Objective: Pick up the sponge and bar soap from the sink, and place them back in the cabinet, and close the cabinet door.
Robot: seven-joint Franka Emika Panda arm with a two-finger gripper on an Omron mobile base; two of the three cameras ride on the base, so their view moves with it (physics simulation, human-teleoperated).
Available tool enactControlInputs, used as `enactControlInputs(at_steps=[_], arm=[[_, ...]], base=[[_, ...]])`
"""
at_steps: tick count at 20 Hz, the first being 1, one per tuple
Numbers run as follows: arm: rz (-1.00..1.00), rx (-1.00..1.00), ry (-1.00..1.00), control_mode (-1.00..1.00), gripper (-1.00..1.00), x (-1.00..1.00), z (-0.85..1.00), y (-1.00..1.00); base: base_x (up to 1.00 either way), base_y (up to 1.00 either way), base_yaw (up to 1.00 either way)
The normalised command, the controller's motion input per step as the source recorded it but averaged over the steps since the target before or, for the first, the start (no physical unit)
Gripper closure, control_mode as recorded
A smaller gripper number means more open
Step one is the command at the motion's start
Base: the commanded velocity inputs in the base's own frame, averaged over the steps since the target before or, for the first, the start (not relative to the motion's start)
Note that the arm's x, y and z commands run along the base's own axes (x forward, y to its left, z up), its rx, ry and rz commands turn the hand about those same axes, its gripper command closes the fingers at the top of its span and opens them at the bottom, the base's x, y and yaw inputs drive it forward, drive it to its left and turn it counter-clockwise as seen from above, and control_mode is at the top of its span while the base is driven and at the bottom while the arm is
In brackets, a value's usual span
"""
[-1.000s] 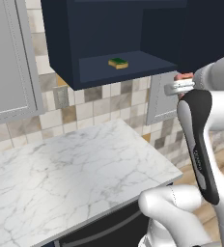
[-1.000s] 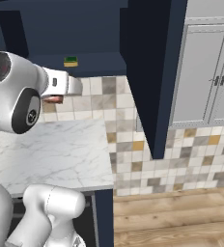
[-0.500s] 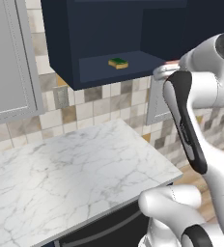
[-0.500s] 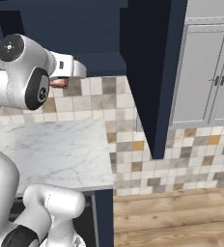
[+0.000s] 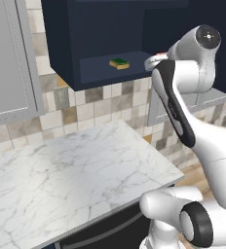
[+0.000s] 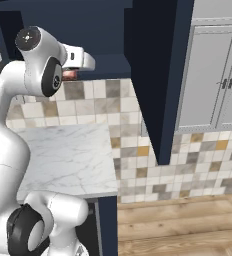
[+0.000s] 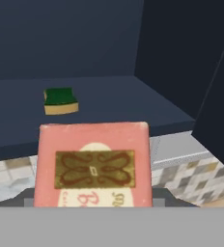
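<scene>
At the bottom centre of the hand view, the gripper [image 7: 92, 205] is closed on the pink bar soap [image 7: 92, 164], before the cabinet [image 7: 109, 101] shelf.

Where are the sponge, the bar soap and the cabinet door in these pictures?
sponge [image 7: 60, 100], hand view, green top face
bar soap [image 7: 93, 165], hand view, pink printed face
cabinet door [image 6: 155, 75], right base view, inner navy panel

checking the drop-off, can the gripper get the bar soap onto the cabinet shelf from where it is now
Probably yes. The cabinet stands open, its shelf bare ahead of the bar soap held in the jaws; the sponge lies off to one side.
</scene>
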Motion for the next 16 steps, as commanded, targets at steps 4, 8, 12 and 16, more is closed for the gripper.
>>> enactControlInputs(at_steps=[4, 8, 12, 16], arm=[[0.00, 0.00, 0.00, -1.00, 1.00, 0.57, 0.00, 0.08], [0.00, 0.00, 0.00, -1.00, 1.00, 0.49, -0.01, 0.02], [0.00, 0.00, 0.00, -1.00, 1.00, 0.44, -0.08, 0.00], [0.00, 0.00, -0.02, -1.00, 1.00, 0.41, -0.09, 0.00]], base=[[0.00, 0.00, 0.00], [0.00, 0.00, 0.00], [0.00, 0.00, 0.00], [0.00, 0.00, 0.00]])
